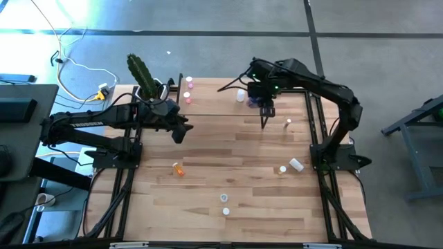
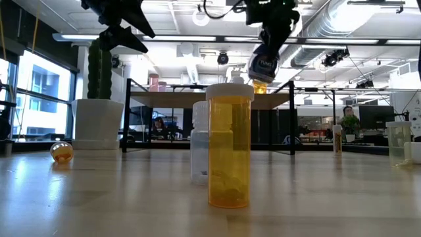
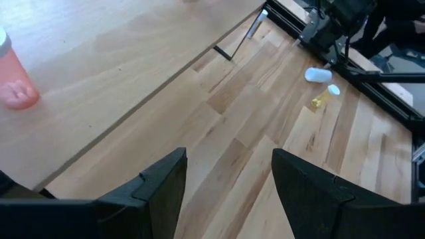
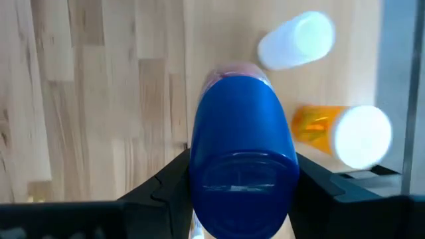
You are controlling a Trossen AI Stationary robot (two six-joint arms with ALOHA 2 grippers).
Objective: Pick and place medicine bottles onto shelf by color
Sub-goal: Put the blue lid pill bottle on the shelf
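- The blue bottle point(image 4: 242, 156) sits clamped between the fingers of the right gripper point(image 4: 242, 179), held high over the shelf point(image 1: 228, 104) near its right end; I judge it is being carried in for placing, since it hangs clear of the board.
- On the board below it, the right wrist view shows a white bottle point(image 4: 295, 41) and an orange bottle point(image 4: 342, 136) just beside each other, so this end seems to be taking non-pink colours.
- Pink bottles point(image 1: 188, 84) stand at the shelf's left end, near the cactus point(image 1: 142, 72), which fits a sort by colour.
- The left gripper point(image 3: 226, 189) hovers over the shelf's front edge with its fingers spread and nothing between them; a pink bottle point(image 3: 14, 73) stands on the board ahead of it.
- Several bottles wait on the table point(image 1: 228, 173): an orange one point(image 1: 179, 169) lying at left, two white-capped ones point(image 1: 225, 205) near the front, and a white and an orange one point(image 1: 289, 166) at right.
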